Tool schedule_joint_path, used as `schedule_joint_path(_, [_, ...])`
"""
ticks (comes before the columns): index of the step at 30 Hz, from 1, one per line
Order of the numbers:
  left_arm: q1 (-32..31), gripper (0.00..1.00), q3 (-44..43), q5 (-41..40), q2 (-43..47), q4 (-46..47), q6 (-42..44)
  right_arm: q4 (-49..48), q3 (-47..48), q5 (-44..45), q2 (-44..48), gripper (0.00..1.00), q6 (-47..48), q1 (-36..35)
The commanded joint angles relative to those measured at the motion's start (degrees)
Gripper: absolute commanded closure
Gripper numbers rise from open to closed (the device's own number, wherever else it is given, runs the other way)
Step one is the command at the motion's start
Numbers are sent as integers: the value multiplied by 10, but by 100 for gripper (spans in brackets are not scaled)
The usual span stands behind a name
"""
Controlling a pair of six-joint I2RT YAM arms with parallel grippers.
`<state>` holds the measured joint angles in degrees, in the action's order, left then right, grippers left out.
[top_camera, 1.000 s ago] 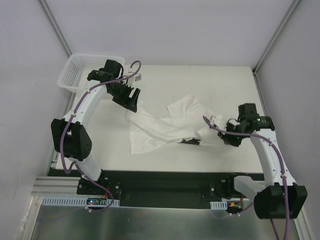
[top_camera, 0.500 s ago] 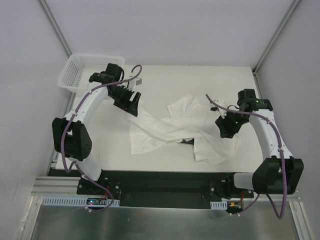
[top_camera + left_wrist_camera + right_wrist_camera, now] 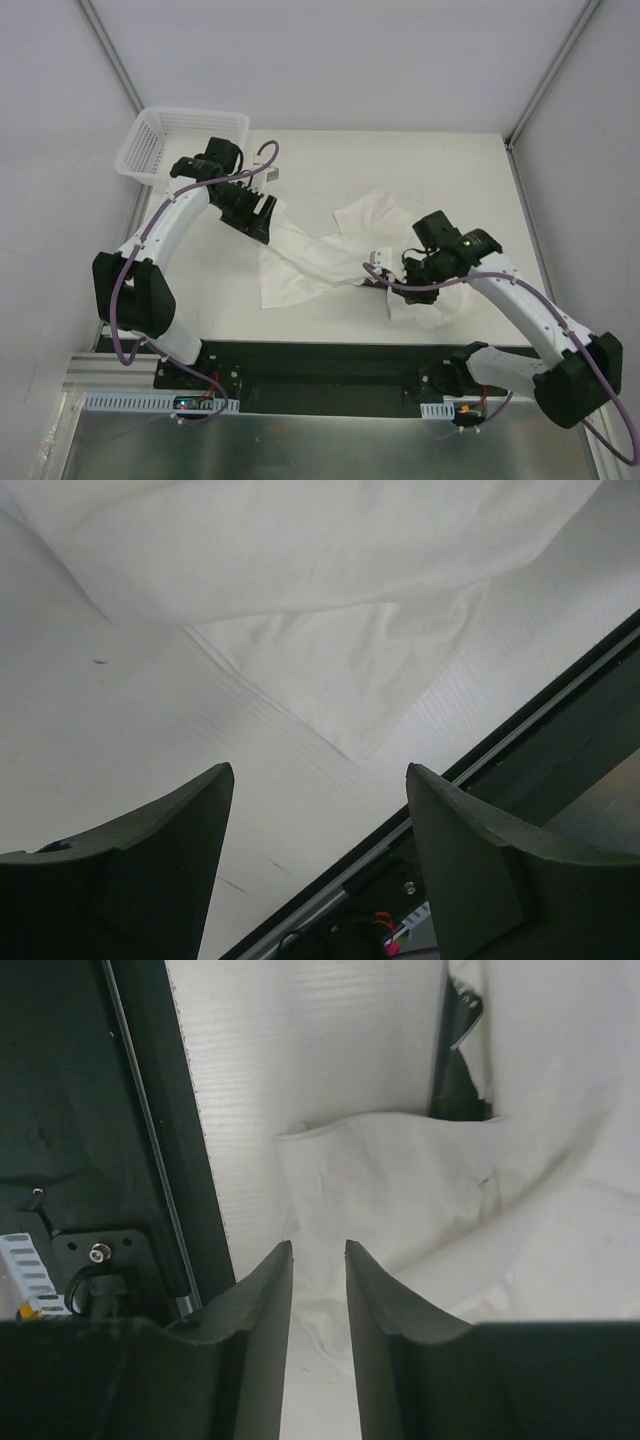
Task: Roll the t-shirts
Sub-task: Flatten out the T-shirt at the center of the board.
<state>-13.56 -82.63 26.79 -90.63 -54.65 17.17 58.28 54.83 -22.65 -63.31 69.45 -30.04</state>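
One white t-shirt (image 3: 320,255) lies crumpled across the middle of the table, with a flap folded down at its near right. My left gripper (image 3: 262,222) is open and empty, low over the shirt's far left corner. In the left wrist view (image 3: 320,770) a pointed corner of the shirt (image 3: 340,670) lies beyond the fingers. My right gripper (image 3: 392,278) hovers over the shirt's near right part. In the right wrist view (image 3: 318,1245) the jaws stand a narrow gap apart with the cloth (image 3: 400,1180) below them, nothing pinched. A dark patch (image 3: 455,1070) shows in a fold.
A white mesh basket (image 3: 150,150) stands at the far left corner, just behind my left arm. The black base rail (image 3: 330,360) runs along the table's near edge, close to the shirt's near hem. White walls enclose the table.
My right gripper let go of the shirt's right part, which dropped as a flap toward the near edge, then moved left over it. My left gripper shifted slightly.
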Motion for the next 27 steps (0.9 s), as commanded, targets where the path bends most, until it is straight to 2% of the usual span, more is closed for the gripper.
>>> schedule_joint_path(1, [-2, 30, 19, -19, 13, -3, 8, -17, -4, 38, -87, 72, -9, 4])
schedule_joint_path(4, [-2, 31, 20, -17, 17, -3, 8, -60, -2, 44, -115, 76, -13, 22])
schedule_joint_path(10, [-2, 31, 24, -32, 5, -10, 25, -123, 37, 100, -263, 86, -25, 57])
schedule_joint_path(15, [-2, 31, 5, -38, -19, -19, 30, -167, 184, 161, -436, 94, -55, 115])
schedule_joint_path(19, [-2, 31, -22, -51, -34, -21, 40, -204, 327, 201, -511, 99, -98, 154])
schedule_joint_path(22, [-2, 31, -44, -58, -43, -24, 45, -194, 405, 174, -510, 93, -132, 170])
schedule_joint_path(23, [-2, 31, -52, -56, -45, -26, 45, -184, 412, 155, -498, 81, -134, 175])
schedule_joint_path(25, [-2, 30, -74, -53, -47, -27, 44, -166, 402, 104, -443, 69, -143, 175])
schedule_joint_path(26, [-2, 30, -81, -53, -48, -28, 41, -163, 389, 85, -418, 57, -156, 174])
schedule_joint_path(27, [-2, 30, -87, -52, -47, -29, 39, -164, 374, 54, -393, 55, -167, 175])
